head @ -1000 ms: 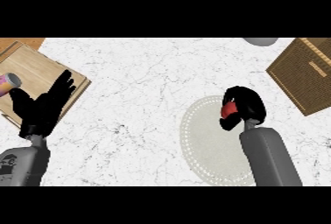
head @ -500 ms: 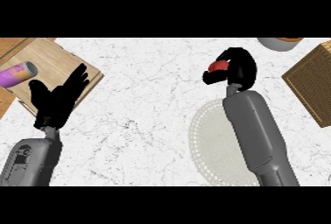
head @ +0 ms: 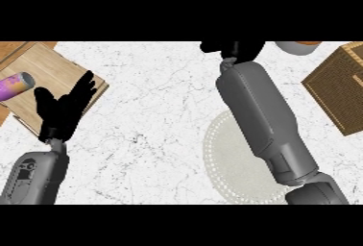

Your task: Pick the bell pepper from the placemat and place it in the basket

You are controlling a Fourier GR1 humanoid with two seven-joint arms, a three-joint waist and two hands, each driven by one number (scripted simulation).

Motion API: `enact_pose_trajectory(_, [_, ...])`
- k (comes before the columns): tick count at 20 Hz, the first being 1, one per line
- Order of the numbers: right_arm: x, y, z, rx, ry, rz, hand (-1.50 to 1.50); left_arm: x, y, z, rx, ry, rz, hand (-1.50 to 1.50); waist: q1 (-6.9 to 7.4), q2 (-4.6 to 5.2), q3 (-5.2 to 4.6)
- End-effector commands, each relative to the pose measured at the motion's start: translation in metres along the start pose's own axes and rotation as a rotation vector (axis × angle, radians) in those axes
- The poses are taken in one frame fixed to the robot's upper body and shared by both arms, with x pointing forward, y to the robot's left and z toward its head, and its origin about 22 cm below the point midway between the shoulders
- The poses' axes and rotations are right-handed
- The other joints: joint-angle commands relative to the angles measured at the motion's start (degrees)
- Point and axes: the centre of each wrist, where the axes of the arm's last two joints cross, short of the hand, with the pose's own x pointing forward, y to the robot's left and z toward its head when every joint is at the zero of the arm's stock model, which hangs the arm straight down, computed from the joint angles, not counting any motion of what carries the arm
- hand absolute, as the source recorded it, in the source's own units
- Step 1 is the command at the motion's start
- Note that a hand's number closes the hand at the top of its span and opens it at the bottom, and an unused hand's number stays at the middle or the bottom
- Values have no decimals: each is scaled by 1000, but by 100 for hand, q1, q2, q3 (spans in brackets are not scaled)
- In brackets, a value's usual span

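Marble counter (head: 156, 91) holds round lacy placemat (head: 230, 168) and square woven basket (head: 337, 89).

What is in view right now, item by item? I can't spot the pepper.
counter: one, white marble, fills the view
placemat: one, off-white, round, lower centre, partly under the right forearm
basket: one, brown woven, right edge
board: one, light wood, upper left
can: one, purple, lying on the board at the left edge
cup: one, grey, top edge, mostly cut off
pepper: none visible
forearms: two, grey, left at lower left, right stretched up the centre
left hand: black, fingers straight, over the board's corner
right hand: black, top edge, partly cut off
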Motion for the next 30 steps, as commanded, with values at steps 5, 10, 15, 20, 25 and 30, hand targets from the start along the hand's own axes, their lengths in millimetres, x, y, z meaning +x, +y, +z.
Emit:
enact_pose_trajectory(5, [60, -15, -18, -161, 53, 55, 150, -3, 17, 6, 46, 36, 14, 0, -280, -43, 0])
enact_pose_trajectory(10, [62, -35, -51, -249, 93, 56, 150, -3, 13, 14, 30, 2, -8, 0, -214, -11, 3])
enact_pose_trajectory(15, [66, -68, -86, -333, 112, 56, 150, -13, 24, 16, 36, 13, -12, 0, -306, -11, 3])
enact_pose_trajectory(20, [30, -72, -112, -404, 181, 198, 150, -6, 28, 14, 56, 13, 2, 0, -302, 13, 2])
enact_pose_trajectory(25, [25, -86, -127, -460, 250, 216, 150, 12, 11, 5, 67, 10, 18, 0, -345, -20, 9])
enact_pose_trajectory(30, [-6, -86, -138, -457, 273, 255, 150, -9, 25, 17, 47, 39, 13, 0, -397, -43, 9])
